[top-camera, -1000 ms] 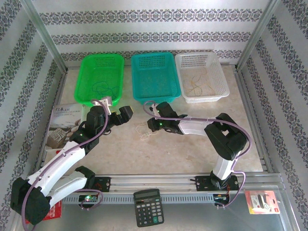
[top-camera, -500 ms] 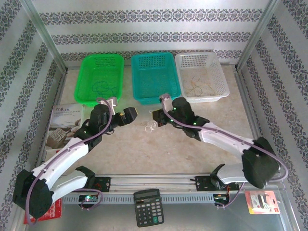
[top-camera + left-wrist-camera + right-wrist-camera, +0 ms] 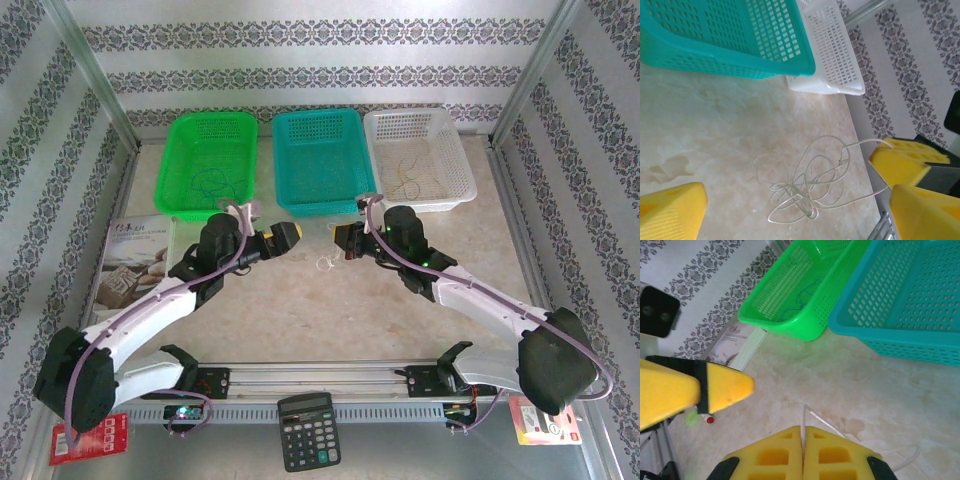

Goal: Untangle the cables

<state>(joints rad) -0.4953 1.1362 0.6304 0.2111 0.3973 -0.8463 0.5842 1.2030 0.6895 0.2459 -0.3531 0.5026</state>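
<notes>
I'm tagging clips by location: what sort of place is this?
Likely a robot lab test booth: patterned wall panels on metal posts, two arms bolted to a rail, three plastic baskets on the tabletop.

Beige table [image 3: 330, 310] with baskets [image 3: 318, 206], cables [image 3: 325, 263], booklet [image 3: 133, 265]

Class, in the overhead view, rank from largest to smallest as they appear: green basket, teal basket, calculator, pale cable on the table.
Largest: the green basket and the teal basket, too alike to rank.
Next: the calculator.
Smallest: the pale cable.
</notes>
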